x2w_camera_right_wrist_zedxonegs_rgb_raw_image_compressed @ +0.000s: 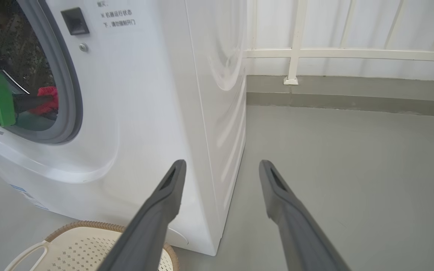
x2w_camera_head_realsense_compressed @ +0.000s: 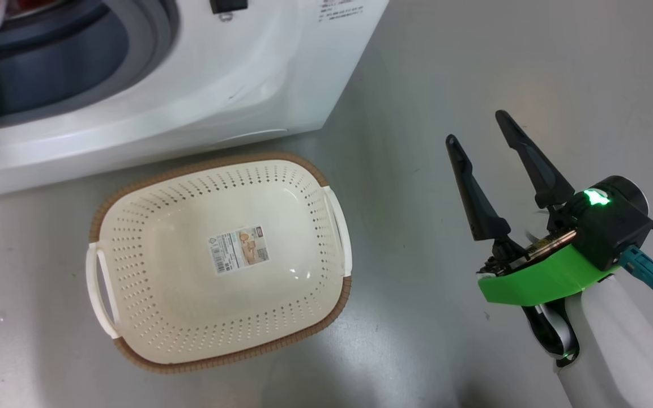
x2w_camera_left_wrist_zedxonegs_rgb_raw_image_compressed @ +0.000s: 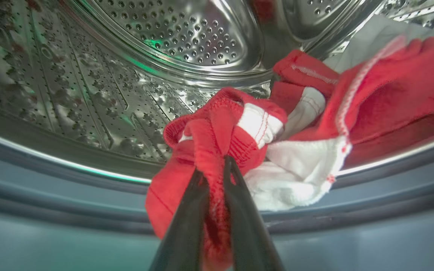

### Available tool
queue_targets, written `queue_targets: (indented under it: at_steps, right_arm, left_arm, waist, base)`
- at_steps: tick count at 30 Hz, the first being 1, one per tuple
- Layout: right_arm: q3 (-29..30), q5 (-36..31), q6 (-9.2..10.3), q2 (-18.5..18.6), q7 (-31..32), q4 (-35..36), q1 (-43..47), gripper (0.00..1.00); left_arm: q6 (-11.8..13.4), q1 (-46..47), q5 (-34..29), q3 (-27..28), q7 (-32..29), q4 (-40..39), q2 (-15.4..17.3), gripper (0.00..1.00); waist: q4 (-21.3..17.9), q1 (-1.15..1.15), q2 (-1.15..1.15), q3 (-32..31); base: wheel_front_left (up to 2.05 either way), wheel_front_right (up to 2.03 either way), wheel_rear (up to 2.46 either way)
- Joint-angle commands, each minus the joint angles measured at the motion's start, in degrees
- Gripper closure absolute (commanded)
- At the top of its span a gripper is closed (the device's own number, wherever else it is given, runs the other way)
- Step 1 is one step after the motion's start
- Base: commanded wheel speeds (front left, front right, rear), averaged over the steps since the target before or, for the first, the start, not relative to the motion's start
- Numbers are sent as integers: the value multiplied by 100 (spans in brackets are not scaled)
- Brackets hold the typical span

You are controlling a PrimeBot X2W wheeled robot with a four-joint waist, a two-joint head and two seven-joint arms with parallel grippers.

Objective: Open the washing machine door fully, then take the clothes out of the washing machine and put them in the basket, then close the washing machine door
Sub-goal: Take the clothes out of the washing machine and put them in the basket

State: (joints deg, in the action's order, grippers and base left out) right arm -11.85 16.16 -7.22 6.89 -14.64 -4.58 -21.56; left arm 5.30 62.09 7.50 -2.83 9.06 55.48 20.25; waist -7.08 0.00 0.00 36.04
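while the left gripper (x2w_camera_left_wrist_zedxonegs_rgb_raw_image_compressed: 215, 165) reaches into the washing machine (x2w_camera_head_realsense_compressed: 218, 73), its two dark fingers stand nearly pressed together, pinching a red fold of the clothes (x2w_camera_left_wrist_zedxonegs_rgb_raw_image_compressed: 314, 113). the rest of the heap lies just beyond the jaws and off to one side, strung along the drum (x2w_camera_left_wrist_zedxonegs_rgb_raw_image_compressed: 164, 49) lip and partly over the grey ring (x2w_camera_left_wrist_zedxonegs_rgb_raw_image_compressed: 51, 188). to my eye the pull must come straight back out of the opening, then down to the basket (x2w_camera_head_realsense_compressed: 150, 226), on the floor (x2w_camera_head_realsense_compressed: 473, 56) just in front of the machine. the right gripper (x2w_camera_head_realsense_compressed: 476, 126) hangs well apart, jaws spread, holding nothing. i count one basket, one machine, two grippers, one red-and-white heap; how many garments, i cannot tell.
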Motion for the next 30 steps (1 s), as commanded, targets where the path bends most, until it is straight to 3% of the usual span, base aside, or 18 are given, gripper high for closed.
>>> queue_targets:
  at_steps: [1,8,30]
  right_arm:
    - [-73,25,-26,8,-36,112,99,0]
    - [-46,9,-26,5,-36,96,167,0]
    - [-24,54,-26,123,-36,28,494,0]
  left_arm:
    - [-20,-193,107,184,240,-272,258,100]
    - [-99,-677,362,357,552,-798,112,100]
    - [-148,-2864,530,743,593,-3751,-544,100]
  waist:
    - [53,0,0,-85]
    - [144,0,0,-254]
    - [457,0,0,-1110]
  base:
    - [0,0,0]
    - [0,0,0]
    - [0,0,0]
